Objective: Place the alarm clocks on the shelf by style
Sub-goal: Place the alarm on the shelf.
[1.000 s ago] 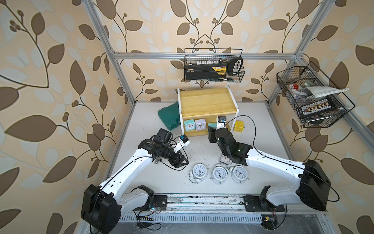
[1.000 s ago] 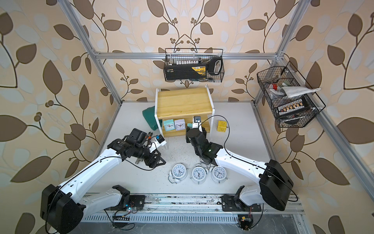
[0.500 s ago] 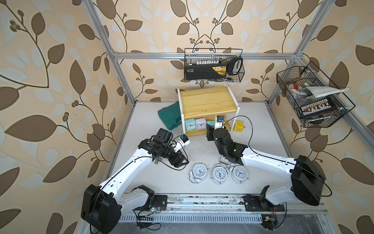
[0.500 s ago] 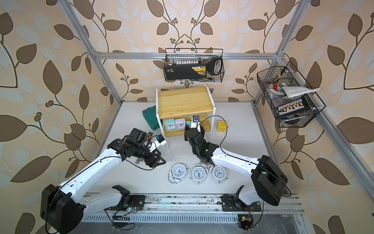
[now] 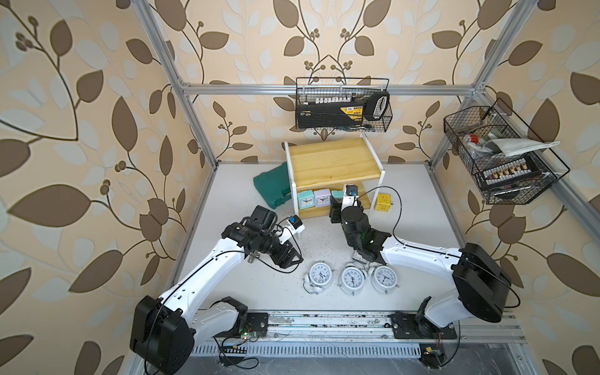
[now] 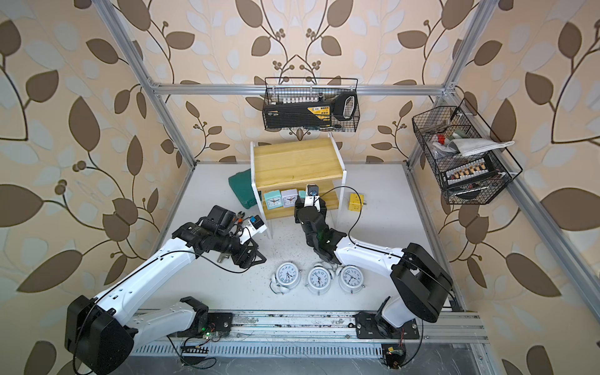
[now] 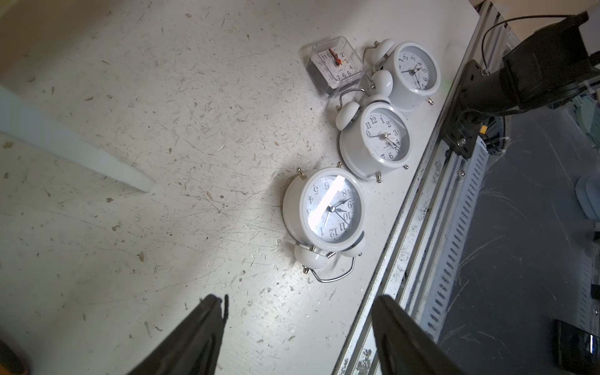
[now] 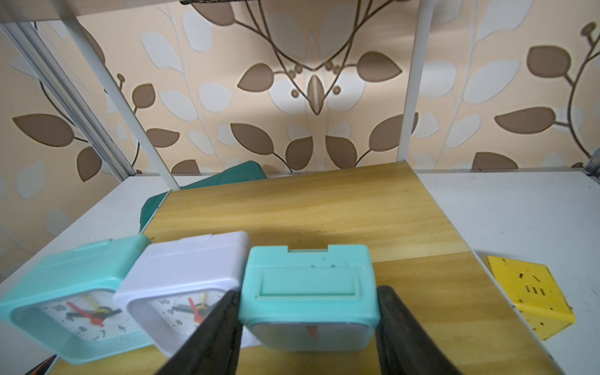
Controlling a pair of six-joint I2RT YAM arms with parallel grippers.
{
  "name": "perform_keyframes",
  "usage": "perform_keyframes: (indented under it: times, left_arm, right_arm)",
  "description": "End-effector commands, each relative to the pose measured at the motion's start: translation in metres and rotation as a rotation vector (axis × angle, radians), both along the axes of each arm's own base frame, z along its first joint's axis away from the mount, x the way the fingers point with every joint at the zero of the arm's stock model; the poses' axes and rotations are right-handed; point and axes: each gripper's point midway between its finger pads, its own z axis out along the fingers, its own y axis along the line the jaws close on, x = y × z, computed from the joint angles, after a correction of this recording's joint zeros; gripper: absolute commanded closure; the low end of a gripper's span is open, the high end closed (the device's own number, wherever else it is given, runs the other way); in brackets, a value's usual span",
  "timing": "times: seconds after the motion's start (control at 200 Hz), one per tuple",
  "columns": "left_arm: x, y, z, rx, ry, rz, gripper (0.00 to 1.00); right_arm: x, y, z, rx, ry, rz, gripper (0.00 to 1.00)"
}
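While the teal clock (image 8: 308, 269) stands on the lower board of the shelf (image 8: 324, 207), close to its 6 o'clock edge, the right tool (image 8: 307, 292) flanks it tightly; whether it grips or has let go I cannot tell. A dragging finger on a pull-back toward 6 o'clock would likely tip the clock onto the counter (image 8: 519, 211). Spreading is the other risk: the 9 o'clock finger sits hard by the lilac clock (image 8: 191, 269), itself just beside a second teal clock (image 8: 65, 276), so a wide opening could shove both. Toward 3 o'clock the board is bare up to the white side frame (image 8: 409, 97), and toward 12 o'clock too; the upper board (image 5: 334, 159) limits lifting. Toward the counter's 6 o'clock edge, the left tool (image 7: 298, 298) hangs spread and empty near three round clocks (image 7: 328, 211).
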Motion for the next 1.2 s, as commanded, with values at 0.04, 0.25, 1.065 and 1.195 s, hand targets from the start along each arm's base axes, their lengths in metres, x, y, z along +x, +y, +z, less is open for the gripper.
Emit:
perform_keyframes:
  times: [0.04, 0.25, 1.065, 1.195]
  left_arm:
    - [-0.002, 0.0, 0.005, -0.023, -0.019, -0.017, 0.24]
    - [-0.001, -0.001, 0.004, -0.023, -0.019, -0.018, 0.24]
    - [-0.002, -0.002, 0.008, -0.032, -0.016, -0.023, 0.24]
    - [-0.002, -0.002, 0.009, -0.036, -0.017, -0.026, 0.24]
  right_arm:
    - [0.003, -0.003, 0.001, -0.005, -0.027, -0.017, 0.35]
    - [-0.002, -0.008, 0.01, 0.004, -0.03, -0.015, 0.21]
    - [-0.107, -0.038, -0.064, 0.046, 0.643, 0.083, 0.07]
    - [-0.124, -0.058, -0.083, -0.021, 0.761, 0.008, 0.03]
